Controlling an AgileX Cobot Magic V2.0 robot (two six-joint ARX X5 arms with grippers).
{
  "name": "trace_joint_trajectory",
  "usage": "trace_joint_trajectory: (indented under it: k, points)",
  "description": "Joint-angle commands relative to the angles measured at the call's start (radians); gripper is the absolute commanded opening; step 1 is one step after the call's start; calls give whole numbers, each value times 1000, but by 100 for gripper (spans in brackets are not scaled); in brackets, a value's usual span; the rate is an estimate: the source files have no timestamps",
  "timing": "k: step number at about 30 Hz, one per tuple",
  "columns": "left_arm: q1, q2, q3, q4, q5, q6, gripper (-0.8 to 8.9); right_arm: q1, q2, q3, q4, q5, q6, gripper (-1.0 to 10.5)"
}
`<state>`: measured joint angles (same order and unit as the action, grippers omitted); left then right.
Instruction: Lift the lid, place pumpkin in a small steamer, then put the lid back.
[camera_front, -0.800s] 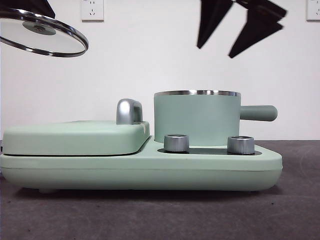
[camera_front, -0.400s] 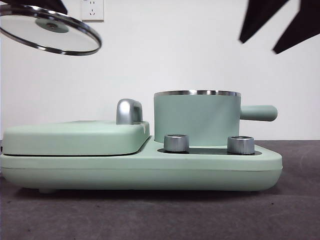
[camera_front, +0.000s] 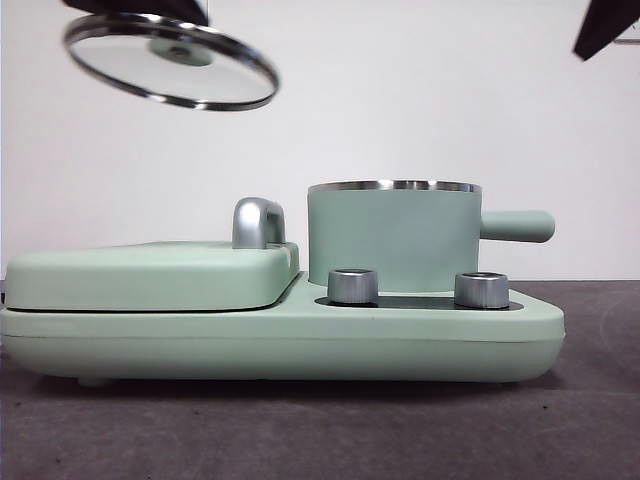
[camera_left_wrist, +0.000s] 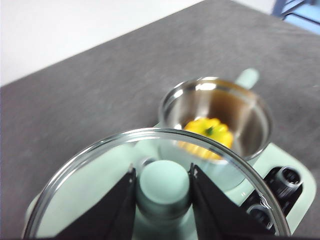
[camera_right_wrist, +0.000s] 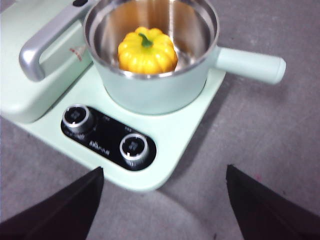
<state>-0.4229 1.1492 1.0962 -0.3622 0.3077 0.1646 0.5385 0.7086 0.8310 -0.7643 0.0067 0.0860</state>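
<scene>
Lid held aloft, ready to go back on the small steamer.

Left gripper (camera_left_wrist: 162, 187) clamped on the mint knob of the lid (camera_front: 172, 61), jaws pinching it from both sides, glass tilted and hanging high, off to one side of the small steamer (camera_front: 394, 236) and well above its rim. Pumpkin (camera_right_wrist: 147, 51) already down inside the pot, stem up, ahead of and below the held lid in the left wrist view. Right gripper (camera_right_wrist: 162, 200) spread wide, holding nothing, pulled sideways clear of the pot. Best done by levelling the lid first, centring the knob over the steel rim, then lowering straight down; letting go only once the rim looks seated all round.
</scene>
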Motion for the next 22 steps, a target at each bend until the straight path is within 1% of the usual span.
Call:
trace_joint_trajectory:
  k: [1,6,13,22]
  points:
    - [-35,27,17,75,8,-18,13,7,-30,5,-19,25,24,378]
    - [-96,81,17,173,8,-55,13,7,-114,5,-54,27,64,378]
    - [-179,182,18,322,7,-73,13,7,-208,5,-144,27,116,378]
    - [-232,321,24,523,2,-108,13,7,-229,5,-245,27,118,378]
